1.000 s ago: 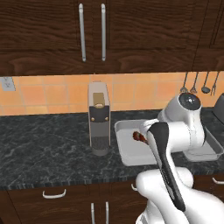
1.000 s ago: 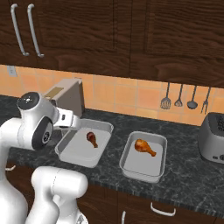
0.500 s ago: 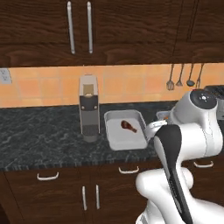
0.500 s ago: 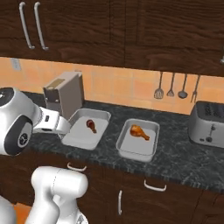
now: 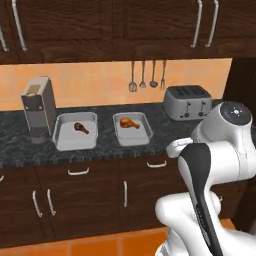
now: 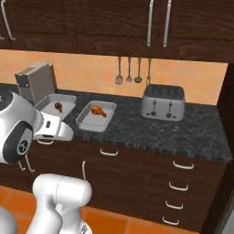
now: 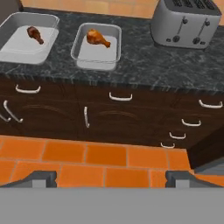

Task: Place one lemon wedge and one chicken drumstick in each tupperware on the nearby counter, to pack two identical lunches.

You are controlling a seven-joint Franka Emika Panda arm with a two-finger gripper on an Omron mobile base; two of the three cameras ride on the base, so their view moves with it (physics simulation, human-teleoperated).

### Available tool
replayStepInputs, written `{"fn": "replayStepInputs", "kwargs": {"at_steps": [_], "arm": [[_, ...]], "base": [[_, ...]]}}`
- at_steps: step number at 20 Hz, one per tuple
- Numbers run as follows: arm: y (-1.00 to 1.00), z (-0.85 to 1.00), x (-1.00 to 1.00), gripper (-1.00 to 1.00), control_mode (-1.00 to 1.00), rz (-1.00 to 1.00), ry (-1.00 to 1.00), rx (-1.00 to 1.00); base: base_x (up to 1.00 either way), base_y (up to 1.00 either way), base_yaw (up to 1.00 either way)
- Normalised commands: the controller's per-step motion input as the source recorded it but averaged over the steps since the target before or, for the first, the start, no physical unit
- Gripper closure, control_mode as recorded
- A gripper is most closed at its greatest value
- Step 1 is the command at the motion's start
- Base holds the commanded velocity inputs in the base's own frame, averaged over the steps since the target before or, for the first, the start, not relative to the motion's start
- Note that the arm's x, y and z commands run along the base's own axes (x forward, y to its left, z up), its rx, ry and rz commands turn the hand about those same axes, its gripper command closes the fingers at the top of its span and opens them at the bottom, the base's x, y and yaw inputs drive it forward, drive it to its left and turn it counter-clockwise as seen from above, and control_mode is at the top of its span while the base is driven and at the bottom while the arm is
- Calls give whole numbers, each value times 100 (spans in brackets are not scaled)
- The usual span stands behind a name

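— Where is the food?

— On the table (image 5: 100, 147), the dark marbled top, two pale grey tupperware trays sit side by side, near each other but apart. In the left base view the left tupperware (image 5: 75, 131) lies at about 9 o'clock of the right tupperware (image 5: 132, 128). The left one holds the thin dark reddish chicken drumstick (image 5: 81, 128); the right one holds the plumper orange-golden chicken drumstick (image 5: 129, 122). One drumstick per tray, each lying flat on the tray floor.

— What else is up there?

— A steel toaster (image 5: 187, 101) at 3 o'clock of the right tray, well apart from it, and a tall grey box-shaped appliance (image 5: 38, 107) just beside the left tray, at its 9 o'clock. Utensils (image 5: 147, 76) hang on the orange wall behind (ladles or spoons, too small to tell).

— And the claw?

— The claw (image 7: 111, 177) is spread wide, with nothing between its two dark tips. In the hand view it hangs over the orange tiled floor (image 7: 100, 159), with the trays toward 11 o'clock and the toaster toward 1 o'clock.
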Motion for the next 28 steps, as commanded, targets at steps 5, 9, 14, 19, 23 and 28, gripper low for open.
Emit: {"fn": "replayStepInputs", "kwargs": {"at_steps": [5,9,14,19,23,28], "arm": [[0,0,0,-100,100,0,0,0],[0,0,0,-100,100,0,0,0],[0,0,0,-100,100,0,0,0],[0,0,0,-100,100,0,0,0],[0,0,0,-100,100,0,0,0],[0,0,0,-100,100,0,0,0]], "base": [[-52,-100,-3],[-47,-100,-1],[-7,-100,0],[0,-100,0],[0,-100,0],[0,-100,0]]}}
